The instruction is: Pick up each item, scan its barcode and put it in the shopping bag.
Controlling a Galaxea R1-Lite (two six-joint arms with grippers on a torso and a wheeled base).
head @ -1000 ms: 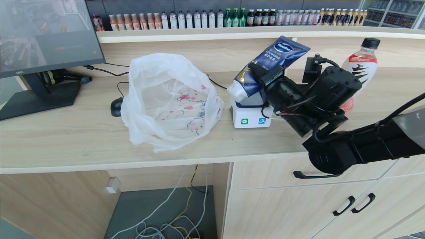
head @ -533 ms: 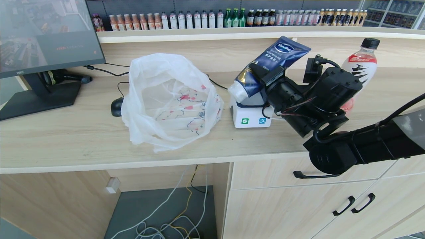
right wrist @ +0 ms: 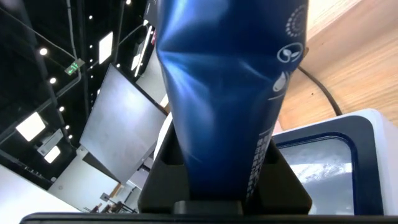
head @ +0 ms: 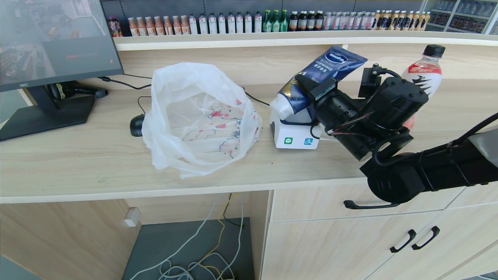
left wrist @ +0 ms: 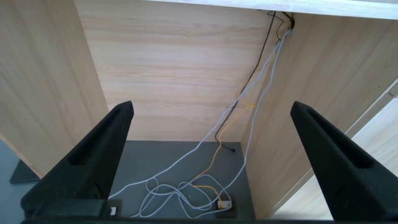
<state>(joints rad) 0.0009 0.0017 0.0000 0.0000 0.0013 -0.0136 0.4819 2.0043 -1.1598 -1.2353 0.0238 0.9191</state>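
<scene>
Two items in sight, neither bagged. Blue tube (head: 330, 64) is clamped in the right gripper (head: 311, 86) and held tilted just above the white scanner (head: 295, 136), cap end down; scanning looks like the step in hand. Bottle (head: 424, 74) stands upright on the counter (head: 78, 155) behind the right arm. Shopping bag (head: 198, 116) sits open beside the scanner; the red and blue marks inside could be print or contents, cannot tell. Left gripper (left wrist: 211, 109) hangs below the counter, jaws spread, empty. Left to do: bag the tube, then scan and bag the bottle.
</scene>
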